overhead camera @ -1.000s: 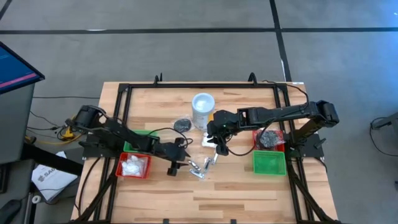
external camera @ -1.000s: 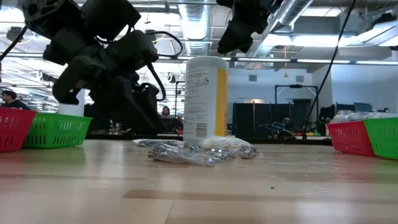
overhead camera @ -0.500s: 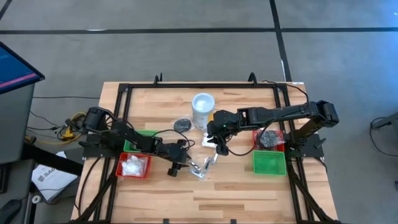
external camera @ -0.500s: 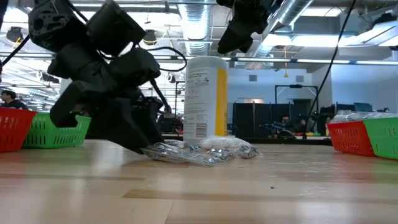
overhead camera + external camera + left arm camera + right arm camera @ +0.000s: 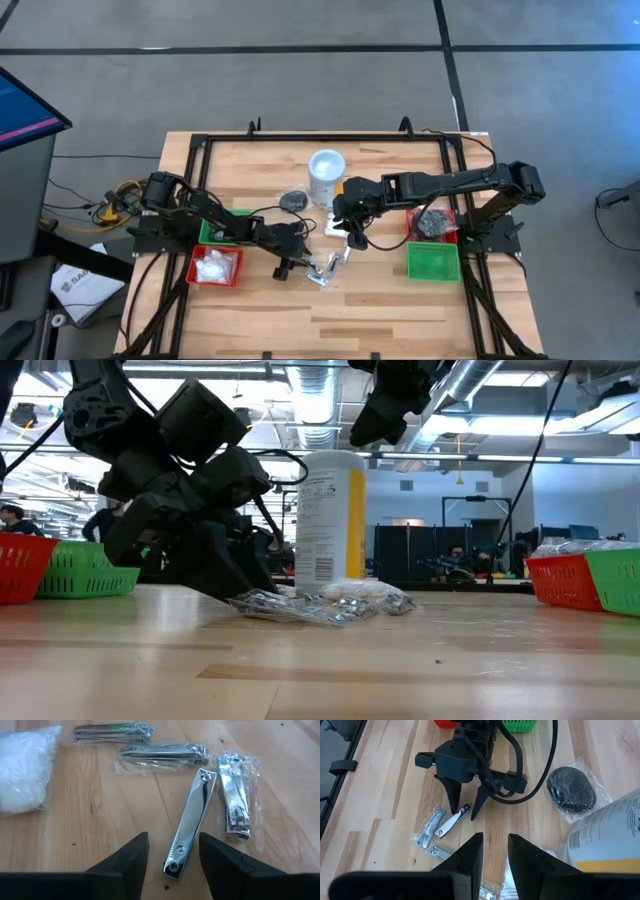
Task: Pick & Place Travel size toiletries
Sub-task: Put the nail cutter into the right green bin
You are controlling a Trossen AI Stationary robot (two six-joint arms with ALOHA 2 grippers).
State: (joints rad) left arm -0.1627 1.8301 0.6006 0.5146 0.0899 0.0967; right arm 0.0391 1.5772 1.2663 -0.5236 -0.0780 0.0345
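We saw a glossy bare metal nail clipper (image 5: 190,827) beside clippers in crinkled clear plastic wrap (image 5: 237,800), all on a smooth, pale wooden table (image 5: 100,820).

Small print is on the white part of the canister; none of it is legible

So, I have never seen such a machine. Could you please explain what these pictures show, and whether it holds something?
These are two dark robot arms at a wooden table, filmed from above, from table height, and from a camera on each wrist. The left tool is open and low over a bare silvery nail clipper, one finger on each side, holding nothing yet. Wrapped clippers and a white packet lie nearby. The right tool waits higher up, open and empty, near the white canister. A black item in plastic lies beside the canister. Small red and green trays stand at both sides.
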